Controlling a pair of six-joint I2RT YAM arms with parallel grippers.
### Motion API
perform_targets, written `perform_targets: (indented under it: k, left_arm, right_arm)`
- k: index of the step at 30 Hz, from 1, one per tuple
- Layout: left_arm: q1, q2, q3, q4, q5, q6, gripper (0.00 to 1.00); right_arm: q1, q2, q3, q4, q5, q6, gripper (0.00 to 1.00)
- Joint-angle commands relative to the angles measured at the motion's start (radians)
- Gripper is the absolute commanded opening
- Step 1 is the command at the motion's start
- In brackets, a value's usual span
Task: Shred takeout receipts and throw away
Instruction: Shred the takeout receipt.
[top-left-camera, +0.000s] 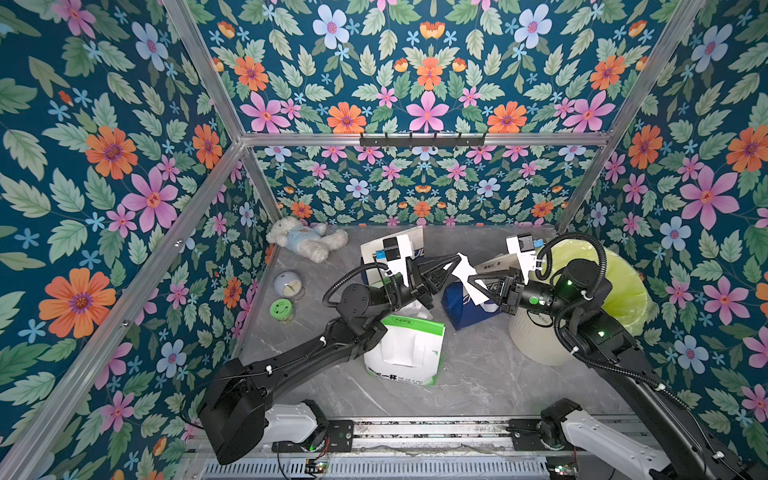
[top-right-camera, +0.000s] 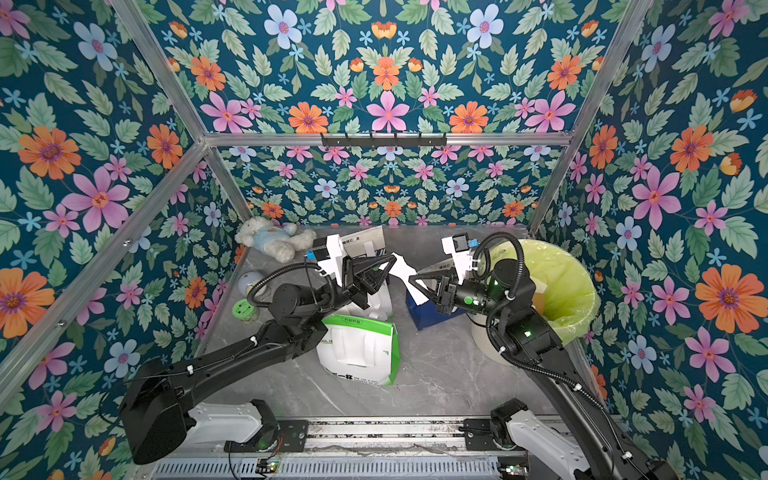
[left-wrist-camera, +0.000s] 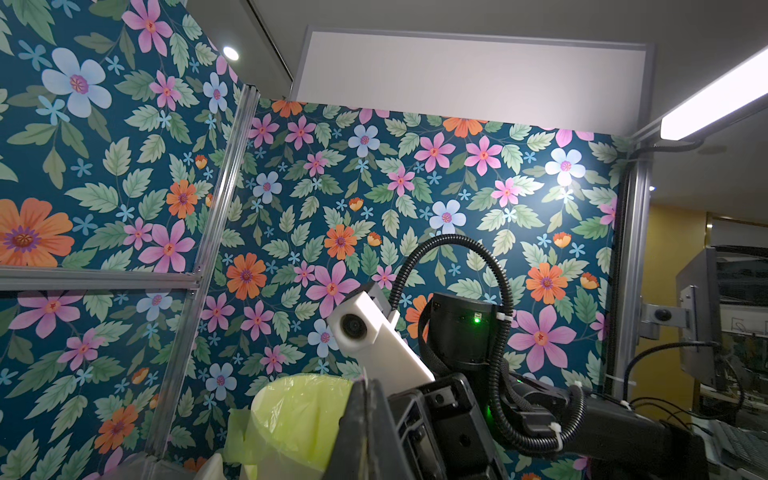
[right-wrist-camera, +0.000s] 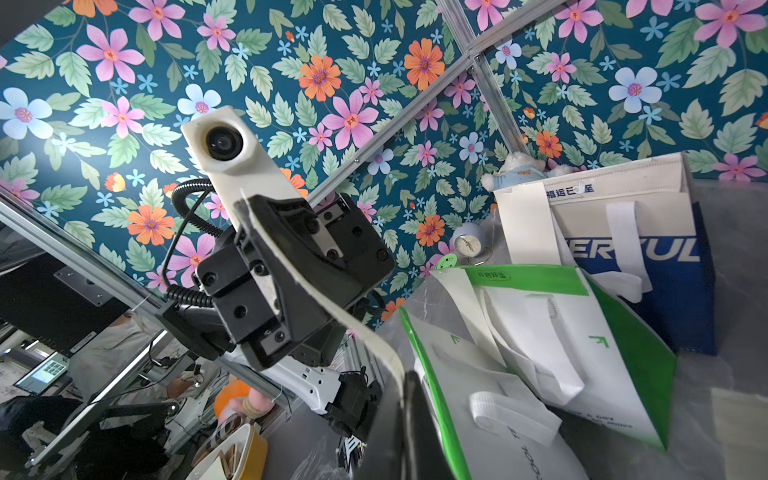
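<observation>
One white takeout receipt (top-left-camera: 466, 272) (top-right-camera: 404, 269) hangs in the air over the blue bag, stretched between my two grippers. My left gripper (top-left-camera: 457, 259) (top-right-camera: 392, 259) is shut on its upper end; in the left wrist view the jaws (left-wrist-camera: 368, 388) are pressed together with a thin paper edge between them. My right gripper (top-left-camera: 471, 281) (top-right-camera: 412, 279) is shut on the lower part. The right wrist view shows the receipt (right-wrist-camera: 316, 291) edge-on, curving down into the shut right gripper (right-wrist-camera: 405, 384). No other receipts show.
Below the arms, a white-and-green bag (top-left-camera: 409, 349) lies on the grey table. A blue-and-white bag (top-left-camera: 461, 311) stands mid-table, another (top-left-camera: 399, 243) behind it. The bin with a yellow-green liner (top-left-camera: 623, 282) is at right. Teddy bear (top-left-camera: 305, 241), small clock (top-left-camera: 288, 284) and green-lidded jar (top-left-camera: 281, 311) sit at left.
</observation>
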Motion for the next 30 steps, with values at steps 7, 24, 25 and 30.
perform_targets:
  k: [7, 24, 25, 30]
  left_arm:
    - [0.001, -0.062, 0.056, -0.318, -0.049, 0.235, 0.99]
    - [0.082, 0.050, 0.557, -1.385, 0.537, 0.847, 0.85]
    - [0.085, 0.069, 0.581, -1.415, 0.571, 0.856, 0.83]
    - [0.086, 0.129, 0.625, -1.459, 0.699, 0.846, 0.75]
  right_arm:
    - [0.003, -0.044, 0.087, -0.277, 0.019, -0.109, 0.00]
    - [0.003, -0.030, 0.262, -0.818, -0.026, -0.387, 0.00]
    - [0.003, -0.033, 0.265, -0.820, -0.027, -0.390, 0.00]
    - [0.003, -0.026, 0.279, -0.843, -0.031, -0.406, 0.00]
